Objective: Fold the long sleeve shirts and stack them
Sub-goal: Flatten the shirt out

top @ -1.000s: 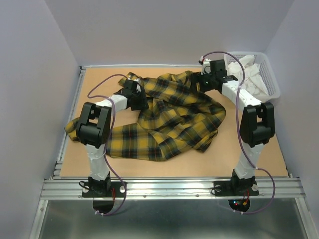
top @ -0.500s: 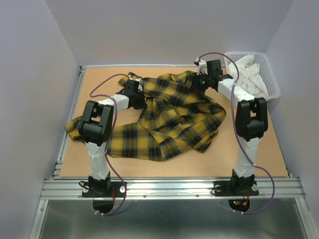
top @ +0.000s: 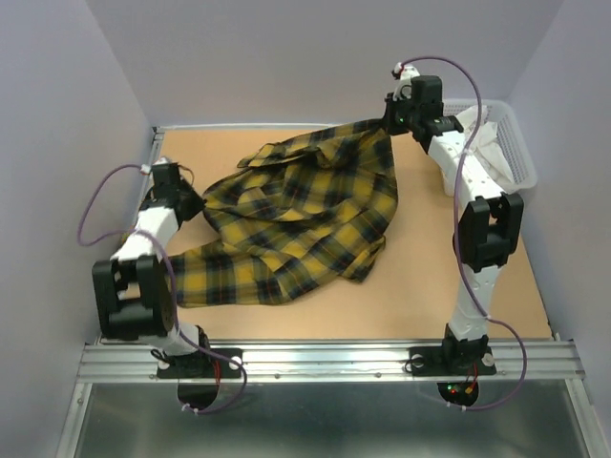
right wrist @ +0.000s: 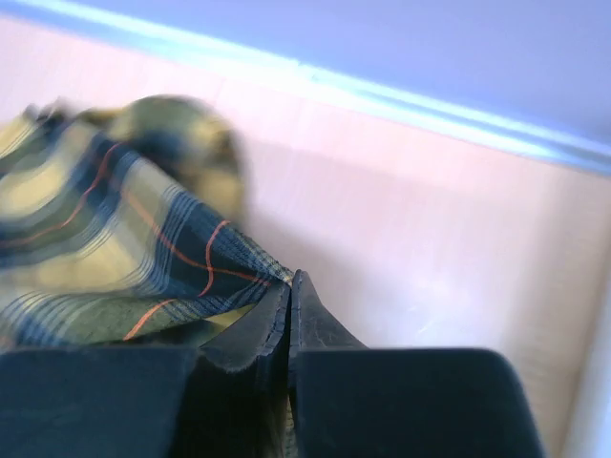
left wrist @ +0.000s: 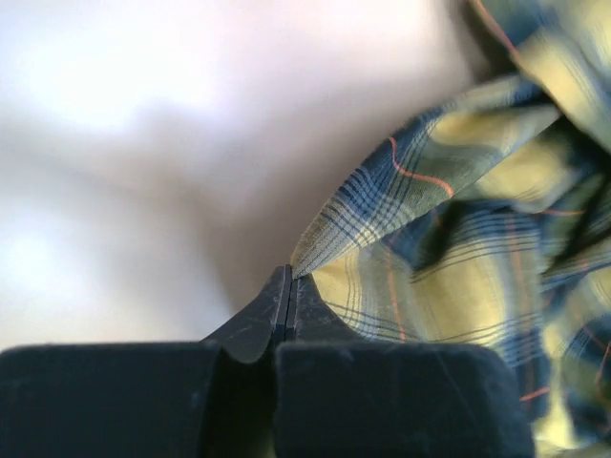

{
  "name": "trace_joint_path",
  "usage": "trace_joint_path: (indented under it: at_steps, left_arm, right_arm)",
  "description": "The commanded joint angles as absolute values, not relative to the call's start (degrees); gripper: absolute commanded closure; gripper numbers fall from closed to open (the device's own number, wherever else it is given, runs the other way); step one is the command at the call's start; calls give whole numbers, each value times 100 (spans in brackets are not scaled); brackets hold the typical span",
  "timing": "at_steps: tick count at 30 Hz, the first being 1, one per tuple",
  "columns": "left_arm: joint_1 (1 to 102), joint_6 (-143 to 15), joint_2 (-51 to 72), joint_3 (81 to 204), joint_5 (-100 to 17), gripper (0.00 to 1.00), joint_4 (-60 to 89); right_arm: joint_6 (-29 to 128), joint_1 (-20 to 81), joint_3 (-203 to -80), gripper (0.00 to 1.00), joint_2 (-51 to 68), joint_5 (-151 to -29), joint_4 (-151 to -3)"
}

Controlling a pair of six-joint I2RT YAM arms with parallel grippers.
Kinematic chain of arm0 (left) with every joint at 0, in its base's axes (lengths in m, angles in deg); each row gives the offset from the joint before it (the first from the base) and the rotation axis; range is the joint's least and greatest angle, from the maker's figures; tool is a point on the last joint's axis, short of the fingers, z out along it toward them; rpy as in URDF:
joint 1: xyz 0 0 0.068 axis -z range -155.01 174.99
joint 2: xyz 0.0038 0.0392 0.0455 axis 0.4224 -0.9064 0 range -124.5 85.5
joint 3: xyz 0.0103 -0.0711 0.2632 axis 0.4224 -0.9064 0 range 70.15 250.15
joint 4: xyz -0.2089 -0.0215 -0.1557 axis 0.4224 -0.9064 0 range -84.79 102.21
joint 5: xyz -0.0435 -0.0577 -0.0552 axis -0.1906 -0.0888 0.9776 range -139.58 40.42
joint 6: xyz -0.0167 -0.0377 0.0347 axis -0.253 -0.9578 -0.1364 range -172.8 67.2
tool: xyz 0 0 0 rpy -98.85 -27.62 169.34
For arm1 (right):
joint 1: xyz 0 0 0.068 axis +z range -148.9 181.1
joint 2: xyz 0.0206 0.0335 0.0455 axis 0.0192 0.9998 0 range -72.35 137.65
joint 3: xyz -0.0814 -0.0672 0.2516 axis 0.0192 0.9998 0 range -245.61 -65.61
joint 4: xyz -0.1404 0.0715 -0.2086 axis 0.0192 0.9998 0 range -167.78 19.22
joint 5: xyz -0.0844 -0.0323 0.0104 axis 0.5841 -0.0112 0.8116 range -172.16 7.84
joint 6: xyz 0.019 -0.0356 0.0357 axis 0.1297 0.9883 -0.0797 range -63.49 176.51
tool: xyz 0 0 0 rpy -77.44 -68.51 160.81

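A yellow and dark plaid long sleeve shirt (top: 296, 219) lies spread over the middle of the table, pulled taut between my two grippers. My left gripper (top: 196, 205) is at the left side of the table, shut on a corner of the shirt. In the left wrist view the jaws (left wrist: 289, 274) pinch the tip of the plaid cloth (left wrist: 449, 267). My right gripper (top: 387, 124) is raised at the back right, shut on the shirt's far edge. In the right wrist view its closed tips (right wrist: 291, 280) hold the plaid cloth (right wrist: 115, 248).
A white plastic basket (top: 520, 157) holding crumpled white cloth (top: 477, 143) stands at the back right corner, close to my right arm. A sleeve of the shirt trails toward the front left edge of the brown table (top: 477, 296). Grey walls enclose the table.
Both grippers have shut on the shirt and drawn apart. The left arm swung out to the left, the right one lifted toward the back. The bunched shirt is now stretched between them.
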State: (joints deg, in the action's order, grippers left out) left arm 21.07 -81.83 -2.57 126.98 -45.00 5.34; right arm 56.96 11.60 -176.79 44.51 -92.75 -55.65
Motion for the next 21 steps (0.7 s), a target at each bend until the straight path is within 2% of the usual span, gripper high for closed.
trace_joint_path:
  at_steps: [1, 3, 4, 5, 7, 10, 15, 21]
  left_arm:
    - [1664, -8575, 1154, 12070, -4914, 100, 114]
    - [1629, -8864, 1561, 11587, -4914, 100, 26]
    - [1620, -8961, 1902, 11219, -4844, 100, 52]
    - [1611, -9067, 2062, 11024, -4704, 100, 105]
    - [1620, -9356, 2378, 10525, -4275, 100, 149]
    - [1620, -9594, 2817, 10058, -3826, 100, 149]
    - [1629, -9359, 3399, 9958, -4218, 100, -149]
    - [1620, -9173, 3207, 10196, -4334, 100, -80]
  right_arm:
    - [5668, 1059, -18347, 98, 4251, -8454, -5818]
    - [5397, 1059, -18356, 83, 4322, -8497, -5827]
    - [5318, 1051, -18321, 57, 4375, -8567, -5818]
    - [5213, 1059, -18260, 44, 4358, -8603, -5818]
    - [4940, 1094, -18085, 27, 4270, -8734, -5809]
    - [4702, 1322, -17400, 20, 3832, -8744, -5792]
    - [4132, 2130, -15593, 20, 2744, -8419, -5634]
    - [3042, 3194, -13422, 20, 1583, -8051, -5371]
